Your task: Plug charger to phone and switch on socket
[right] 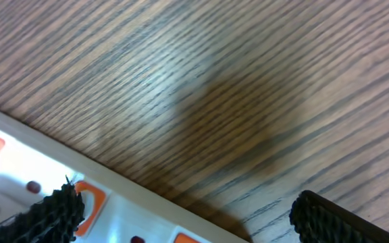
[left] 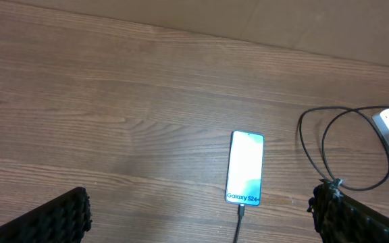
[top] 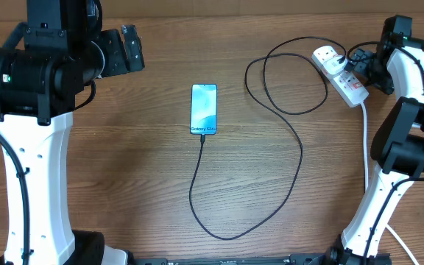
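The phone [top: 204,109] lies flat mid-table, screen lit, and also shows in the left wrist view [left: 246,167]. The black charger cable [top: 285,177] is plugged into the phone's near end [left: 240,214] and loops right to a white plug in the socket [top: 341,73] at the far right. My right gripper [top: 365,68] is open, right at the socket; its left fingertip is on an orange-red switch [right: 90,202] of the socket [right: 19,169]. My left gripper [top: 127,48] is open and empty, raised at the far left, well away from the phone.
The socket's thick white cord [top: 366,147] runs down the right side beside my right arm's base. The cable's loop [top: 293,81] lies between the phone and the socket. The table's far edge [left: 181,27] shows in the left wrist view.
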### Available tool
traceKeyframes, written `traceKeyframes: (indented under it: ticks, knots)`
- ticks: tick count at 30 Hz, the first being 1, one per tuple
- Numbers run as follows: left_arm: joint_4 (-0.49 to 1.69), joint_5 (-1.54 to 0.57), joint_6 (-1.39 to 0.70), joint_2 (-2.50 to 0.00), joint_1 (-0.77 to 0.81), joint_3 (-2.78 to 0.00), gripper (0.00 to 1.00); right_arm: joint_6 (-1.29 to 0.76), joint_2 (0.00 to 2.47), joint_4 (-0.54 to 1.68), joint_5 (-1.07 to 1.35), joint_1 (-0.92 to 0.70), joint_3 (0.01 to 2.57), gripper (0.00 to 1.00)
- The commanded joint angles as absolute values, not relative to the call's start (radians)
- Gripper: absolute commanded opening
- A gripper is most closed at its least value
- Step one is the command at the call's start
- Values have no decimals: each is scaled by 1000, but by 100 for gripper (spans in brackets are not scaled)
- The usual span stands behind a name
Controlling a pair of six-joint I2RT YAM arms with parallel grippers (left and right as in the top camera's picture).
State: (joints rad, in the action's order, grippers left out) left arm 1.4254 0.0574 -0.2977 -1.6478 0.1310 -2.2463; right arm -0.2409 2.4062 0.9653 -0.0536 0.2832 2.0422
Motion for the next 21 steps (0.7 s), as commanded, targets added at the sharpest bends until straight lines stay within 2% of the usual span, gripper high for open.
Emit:
traceKeyframes:
  ticks: [1, 11, 17, 21]
  knots:
    - [1426, 70, -314, -1654, 135, -2245, 100, -181, 2478, 1016, 36, 263, 2015, 100]
    - [1426, 70, -314, -1654, 135, -2245, 100, -182, 2476, 1042, 40, 263, 2028, 100]
    - [1426, 70, -314, -1654, 135, -2245, 99, -259, 2419, 1175, 39, 276, 2130, 100]
    - [1426, 70, -314, -1654, 135, -2245, 100, -318, 2280, 1275, 39, 294, 2157, 100]
